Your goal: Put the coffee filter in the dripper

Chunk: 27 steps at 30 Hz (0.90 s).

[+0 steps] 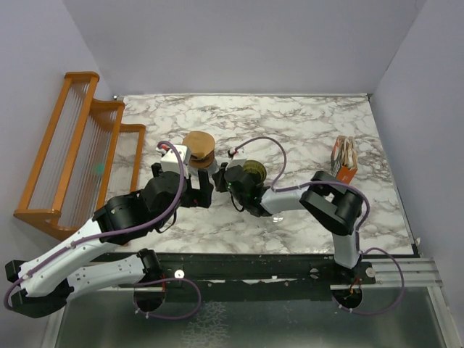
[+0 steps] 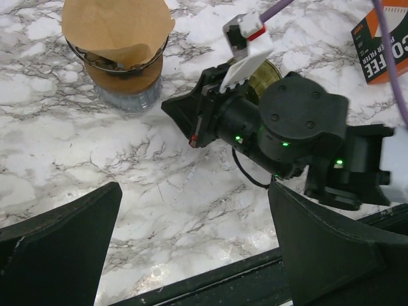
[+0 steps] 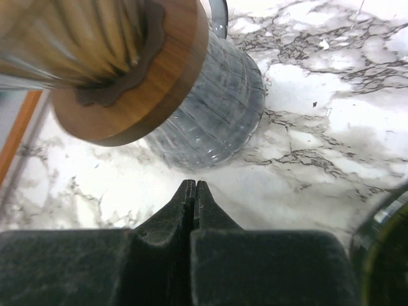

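Inspecting the white marble-patterned table (image 1: 304, 123), we find a dark olive-green translucent round container (image 1: 254, 171) standing near its centre, at about 2 o'clock from the right gripper (image 3: 193, 191) and just beside that arm's wrist. The right gripper's fingers are pressed together with nothing visible between them. The left gripper (image 2: 194, 191) hovers close by, its fingers spread wide and holding nothing. We cannot make out the white paper cone coffee filter in any view. Among the paper showing is a tan filter sheet (image 2: 118, 25) seated in a wood-collared glass dripper (image 3: 217, 108) at 11 o'clock from the right gripper. An orange printed filter box (image 1: 345, 161) stands at 3 o'clock, near the table's edge. We judge three hazards. The tan sheet could be taken by mistake. The two grippers work close together and could collide. A sweep of the right wrist could knock the container or the dripper over. Thin paper may also crumple or seat crooked if pinched hard.
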{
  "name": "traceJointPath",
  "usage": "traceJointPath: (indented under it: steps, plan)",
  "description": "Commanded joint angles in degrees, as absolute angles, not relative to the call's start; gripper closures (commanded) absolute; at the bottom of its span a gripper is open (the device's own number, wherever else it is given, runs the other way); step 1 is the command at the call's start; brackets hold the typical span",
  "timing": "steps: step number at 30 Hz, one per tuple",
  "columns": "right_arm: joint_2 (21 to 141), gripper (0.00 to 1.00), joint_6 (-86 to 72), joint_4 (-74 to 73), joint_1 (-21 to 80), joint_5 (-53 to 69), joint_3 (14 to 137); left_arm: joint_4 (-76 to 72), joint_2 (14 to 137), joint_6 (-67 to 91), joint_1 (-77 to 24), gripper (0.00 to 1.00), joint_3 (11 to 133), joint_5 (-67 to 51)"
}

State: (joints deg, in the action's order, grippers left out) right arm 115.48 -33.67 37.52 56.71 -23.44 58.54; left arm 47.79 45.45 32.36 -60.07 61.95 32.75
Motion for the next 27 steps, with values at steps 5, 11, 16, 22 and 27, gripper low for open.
traceJointPath:
  steps: [5, 11, 16, 22, 27]
  plan:
    - [98.6, 0.92, -35.5, 19.1, 56.8, -21.9, 54.2, 48.4, 46.6, 31.7, -59.9, 0.01, 63.9, 35.9]
    - [87.6, 0.78, -32.6, 9.4, 56.8, -23.3, 52.9, 47.3, 47.7, 30.9, -59.9, 0.01, 63.9, 36.6]
    - [80.7, 0.72, -29.0, -5.0, 56.8, -25.1, 56.7, 46.1, 49.4, 30.4, -59.9, 0.01, 63.8, 36.4]
    - [73.6, 0.63, -27.6, -22.7, 56.7, -29.0, 61.1, 44.9, 50.7, 29.1, -59.9, 0.01, 64.2, 36.8]
    - [69.1, 0.61, -29.0, -35.7, 56.2, -29.0, 63.8, 43.8, 52.2, 28.0, -59.9, 0.01, 64.8, 37.0]
